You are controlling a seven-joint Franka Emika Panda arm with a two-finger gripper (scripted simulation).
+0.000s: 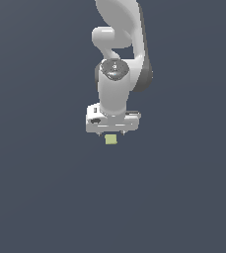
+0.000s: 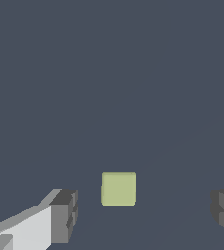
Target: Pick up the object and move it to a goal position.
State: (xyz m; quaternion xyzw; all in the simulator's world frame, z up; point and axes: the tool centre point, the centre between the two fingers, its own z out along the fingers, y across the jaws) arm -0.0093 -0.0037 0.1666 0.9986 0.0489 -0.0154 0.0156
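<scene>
Spread wide, the gripper (image 2: 143, 215) is showing its two dark fingertips (image 2: 64, 215) well apart in the wrist view, with clear gaps on both sides of the cube (image 2: 118, 188), so it is grasping nothing. Between those tips the small pale yellow-green cube is sitting on the flat dark grey floor (image 2: 108, 73), touching neither finger. In the exterior view, the white gripper (image 1: 112, 134) is hanging straight down right over the cube (image 1: 111, 140), which is peeking out just below its wide body. Farther up, the white arm (image 1: 117, 74) is rising to the top edge of the exterior view.
</scene>
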